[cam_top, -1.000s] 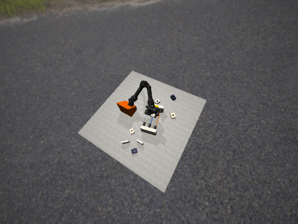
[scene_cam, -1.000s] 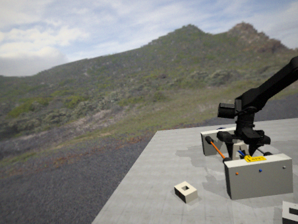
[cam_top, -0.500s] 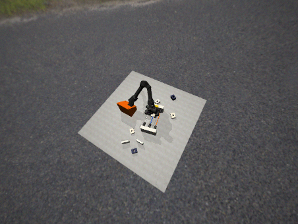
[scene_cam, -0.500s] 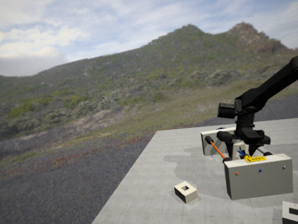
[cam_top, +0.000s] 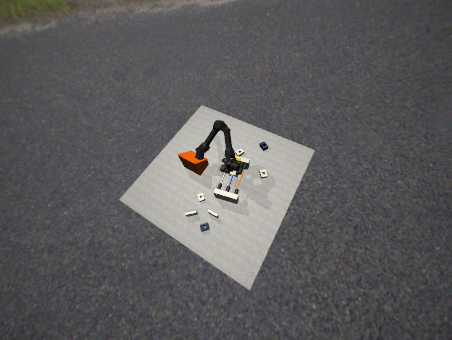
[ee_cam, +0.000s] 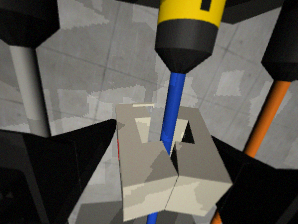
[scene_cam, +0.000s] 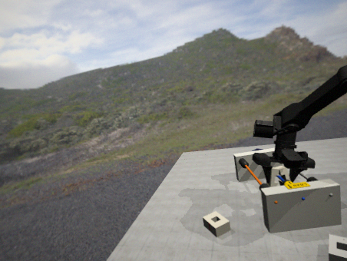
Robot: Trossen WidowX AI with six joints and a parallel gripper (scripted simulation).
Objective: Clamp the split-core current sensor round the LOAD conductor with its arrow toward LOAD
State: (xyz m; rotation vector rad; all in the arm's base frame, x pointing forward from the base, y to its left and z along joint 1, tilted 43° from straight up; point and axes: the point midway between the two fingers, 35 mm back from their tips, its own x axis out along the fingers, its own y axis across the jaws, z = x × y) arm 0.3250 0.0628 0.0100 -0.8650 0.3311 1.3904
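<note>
The cream split-core sensor is round the blue conductor, which runs through its window. Its two halves meet at a seam at the near end in the wrist view; whether it is latched cannot be told. A little red shows on its left side; no arrow is visible. The yellow marker is on the blue conductor, beyond the sensor in the wrist view; its lettering is only partly visible. My gripper is shut on the sensor, one finger on each side.
The grey conductor and orange conductor run either side. End blocks hold the conductors. Cream pieces, dark pieces and white bars lie around. An orange block stands by the arm.
</note>
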